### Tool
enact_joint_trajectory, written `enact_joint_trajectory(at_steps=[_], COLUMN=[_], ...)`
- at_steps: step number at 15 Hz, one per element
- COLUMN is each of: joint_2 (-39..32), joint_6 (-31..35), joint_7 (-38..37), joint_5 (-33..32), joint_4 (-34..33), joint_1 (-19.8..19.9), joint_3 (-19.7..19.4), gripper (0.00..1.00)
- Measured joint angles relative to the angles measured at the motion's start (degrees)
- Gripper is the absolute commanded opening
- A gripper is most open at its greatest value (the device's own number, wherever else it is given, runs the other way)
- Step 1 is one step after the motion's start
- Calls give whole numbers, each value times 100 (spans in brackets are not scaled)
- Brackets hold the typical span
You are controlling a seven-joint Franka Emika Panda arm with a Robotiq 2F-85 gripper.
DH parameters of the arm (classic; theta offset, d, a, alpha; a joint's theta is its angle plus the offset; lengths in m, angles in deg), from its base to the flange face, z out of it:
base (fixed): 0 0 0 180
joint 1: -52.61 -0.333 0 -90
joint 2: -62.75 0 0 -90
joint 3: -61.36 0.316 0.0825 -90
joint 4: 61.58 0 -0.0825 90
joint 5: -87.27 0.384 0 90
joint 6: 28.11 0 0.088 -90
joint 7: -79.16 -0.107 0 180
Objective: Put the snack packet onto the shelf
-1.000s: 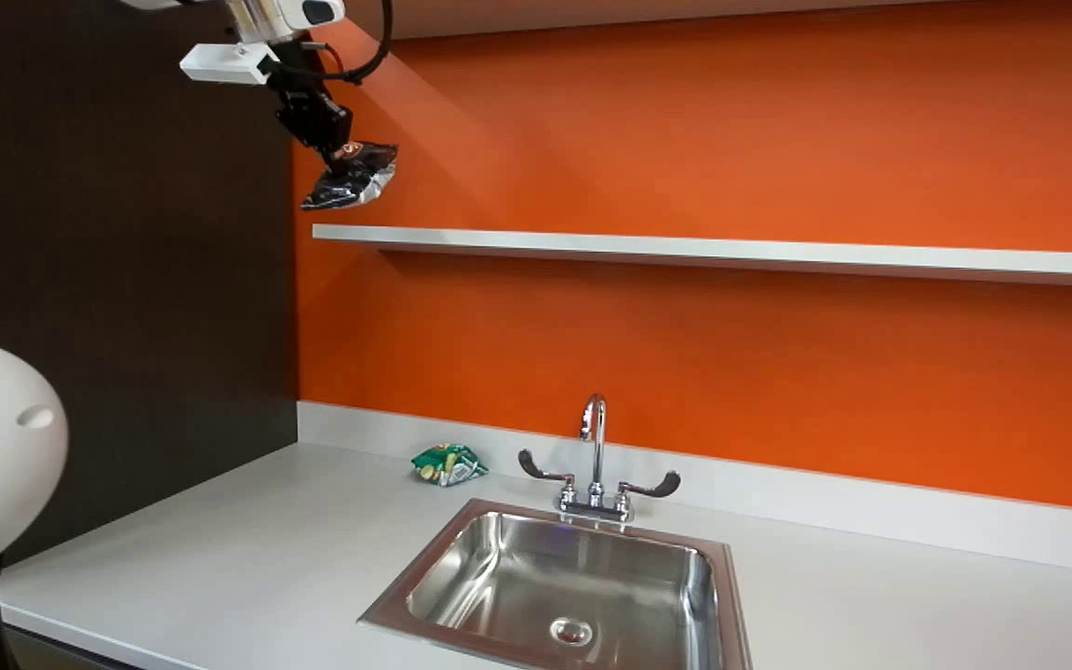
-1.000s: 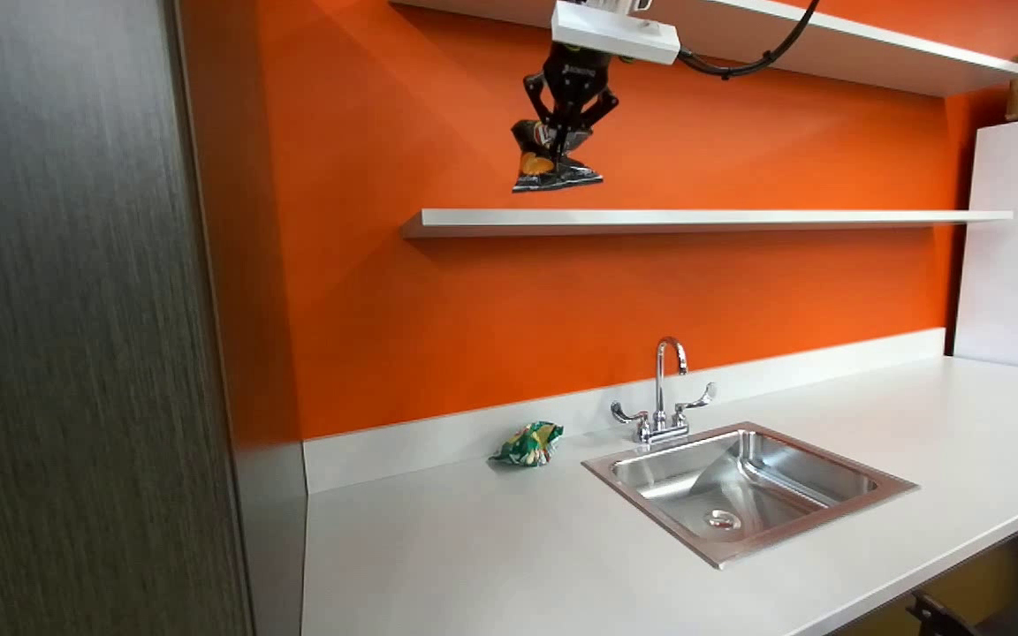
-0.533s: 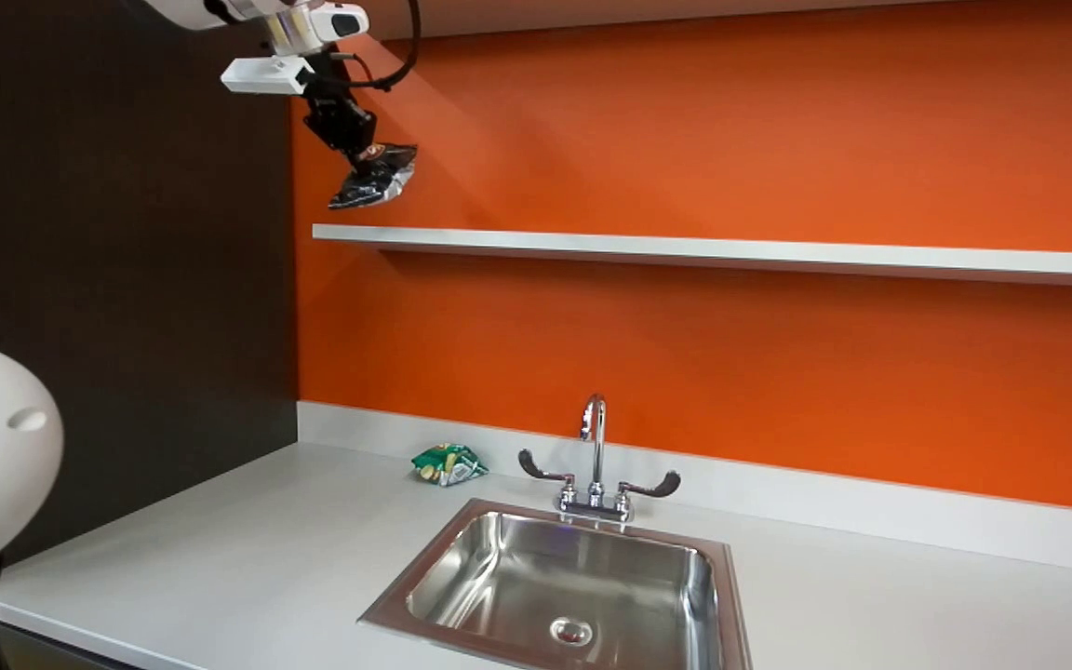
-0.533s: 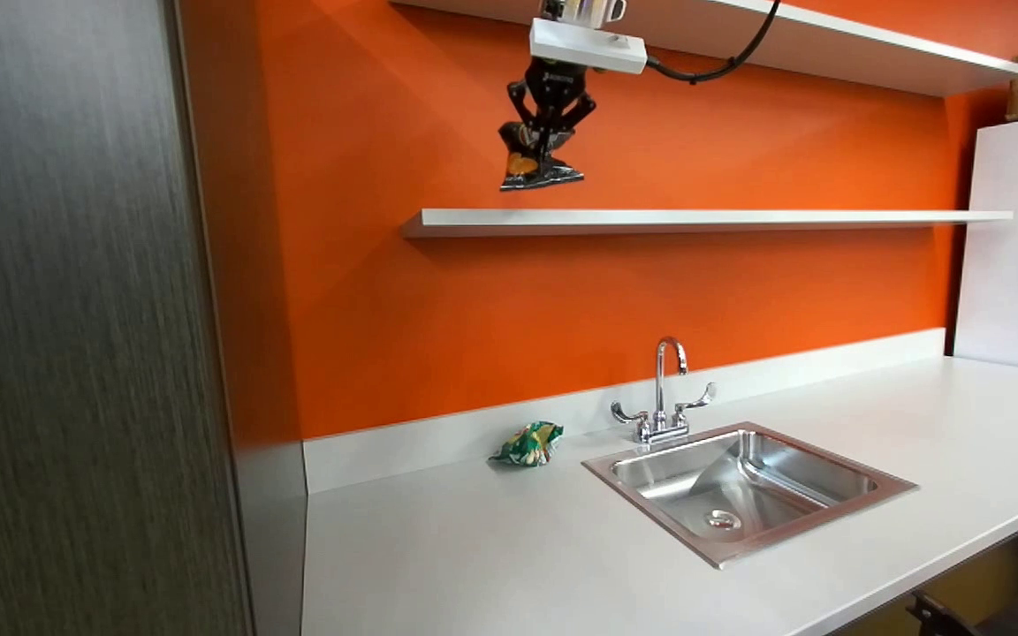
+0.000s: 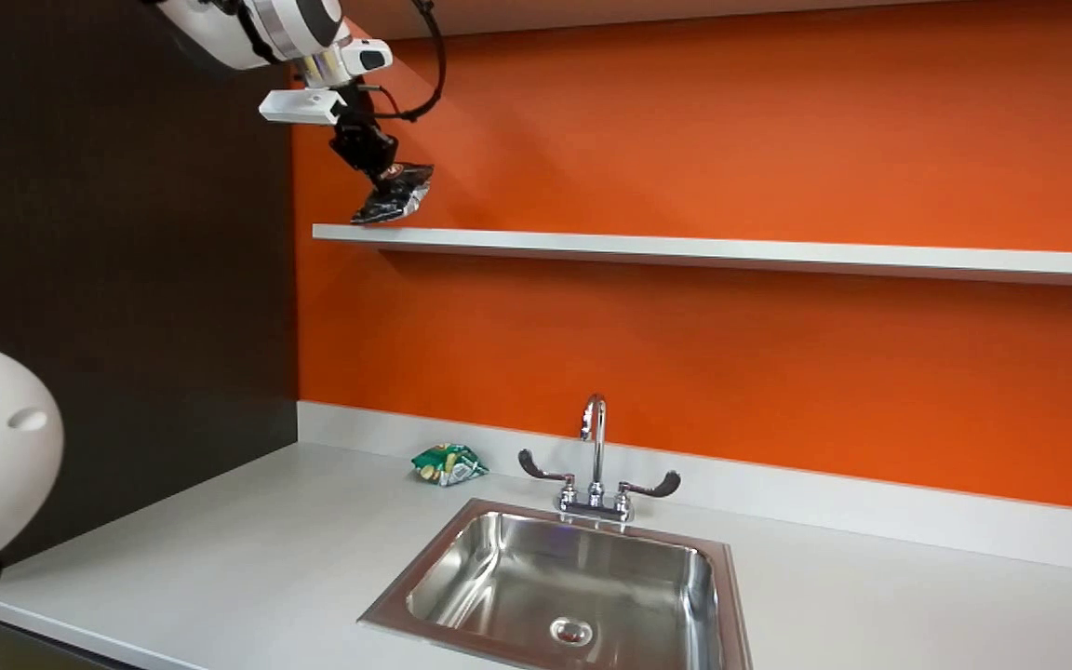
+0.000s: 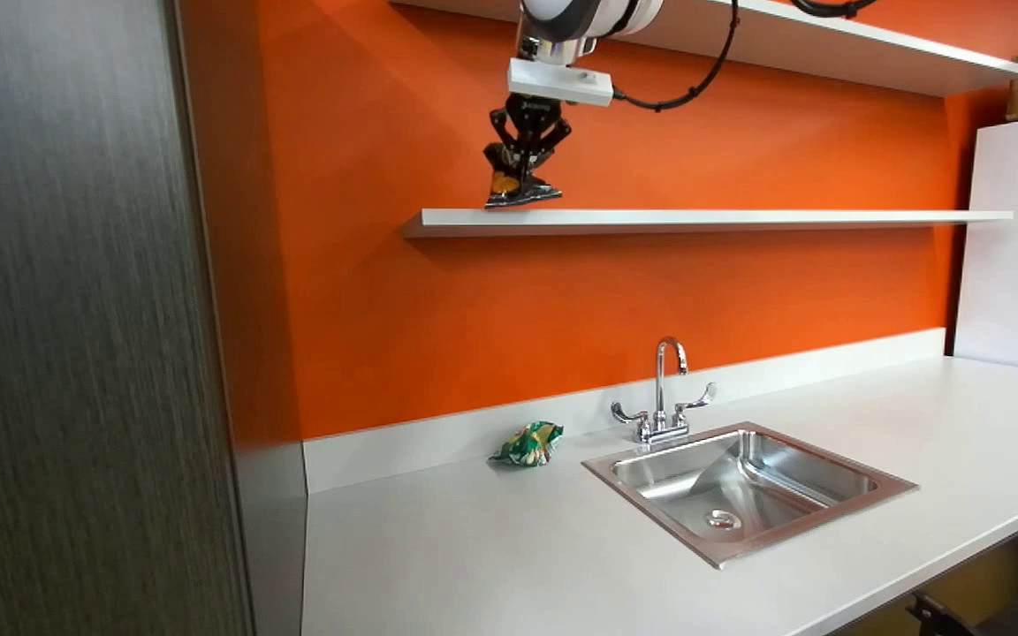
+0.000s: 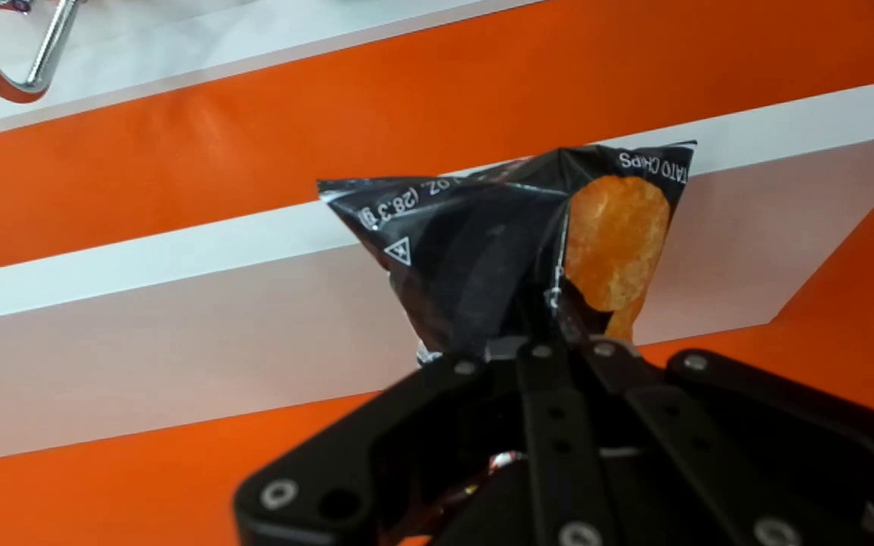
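Orange wall (image 6: 615, 300) backs a creased black-and-orange packet (image 7: 482, 250) lettered in white.

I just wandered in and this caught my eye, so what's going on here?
A white robot arm holds a black, crinkly packet of potato chips pinched in its black jaws, apparently to set it on the lower, long white wall shelf. In both exterior views the packet shows just above that shelf's edge, not yet released; whether it touches, I can't tell. A green crinkled foil packet lies on the white countertop.
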Motion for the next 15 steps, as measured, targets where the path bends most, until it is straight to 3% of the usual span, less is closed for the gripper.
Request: enact_joint_trajectory(at_steps=[11, 12, 13, 15], joint_2=[-1098, -1171, -1233, -1331], joint_6=[244, 244, 244, 244], joint_7=[-39, -42, -44, -51], joint_5=[-183, -189, -192, -213], joint_4=[-991, -1075, -1150, -1271], joint_1=[-356, -400, -442, -516], joint_3=[-411, -458, -506, -591], gripper=[0, 26, 28, 42])
